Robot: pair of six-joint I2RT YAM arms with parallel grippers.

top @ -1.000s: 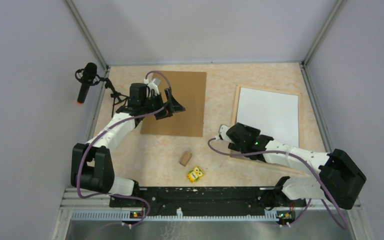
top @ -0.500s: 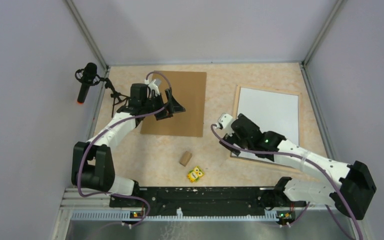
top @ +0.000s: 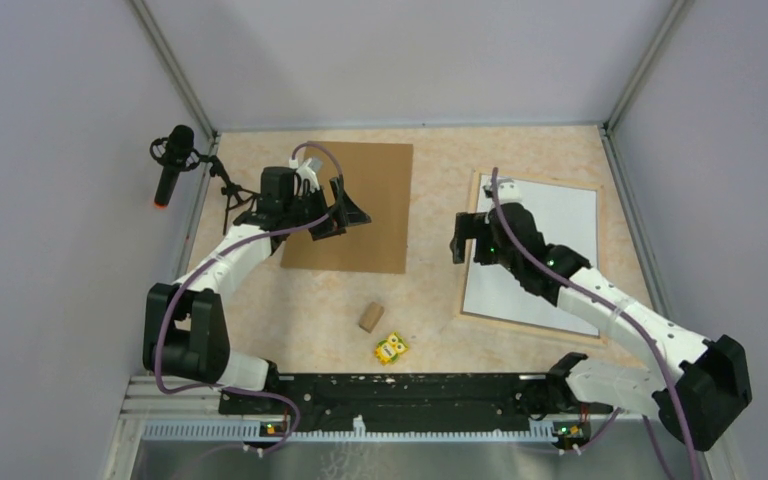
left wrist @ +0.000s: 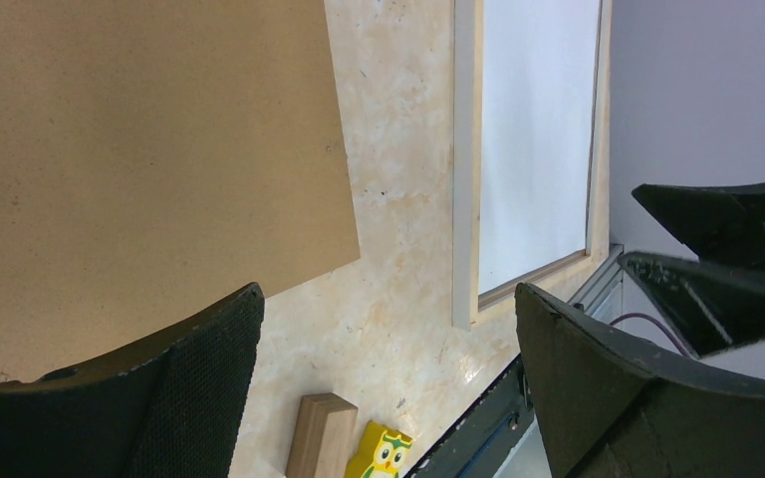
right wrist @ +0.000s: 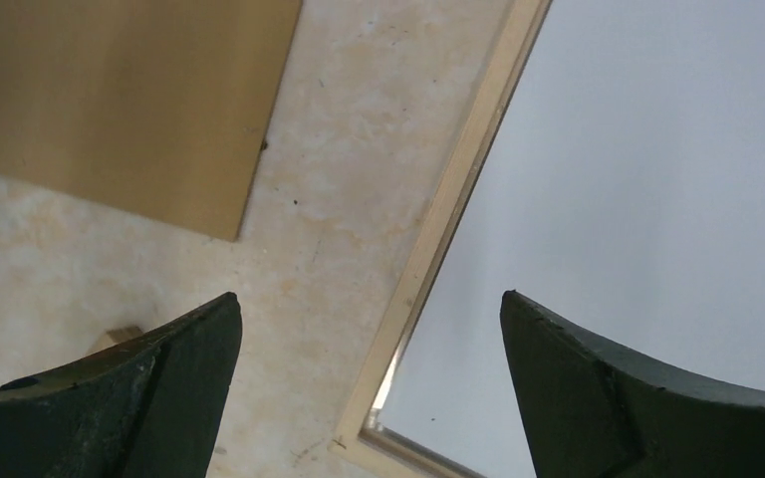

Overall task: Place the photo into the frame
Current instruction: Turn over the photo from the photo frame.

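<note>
From the overhead view, the frame (top: 530, 324) lies flat on the right half of the surface (top: 440, 165), its pale wood strips facing up. A plain white sheet fills the opening. This is most likely the photo (top: 560, 230) lying face down, since no dark print shows anywhere. The right claw (top: 463, 236) hovers over the frame's left strip, spread wide and grasping nothing. The left claw (top: 340, 218) hangs over the brown backing board (top: 370, 190) on the left half, also released and empty. A small wooden block (top: 370, 317) and a yellow owl toy (top: 391, 348) sit near the front, between the two arms and apart from both sheets.

In the left wrist view, the left claw (left wrist: 388, 299) has its fingers parted with the wooden block and the owl toy on the surface between them. The backing board (left wrist: 149, 139) lies just beyond them. The frame (left wrist: 466, 159) with the photo (left wrist: 538, 139) inside lies well apart from it.

In the right wrist view, the right claw (right wrist: 369, 299) stands open above the frame's strip (right wrist: 458, 199). The photo (right wrist: 657, 199) sits inside the strip and looks flush with it, though one corner shows a thin gap.

By this reading the insertion itself is done or nearly done. What may be left is checking that the photo lies square, and perhaps laying the backing board over it.
</note>
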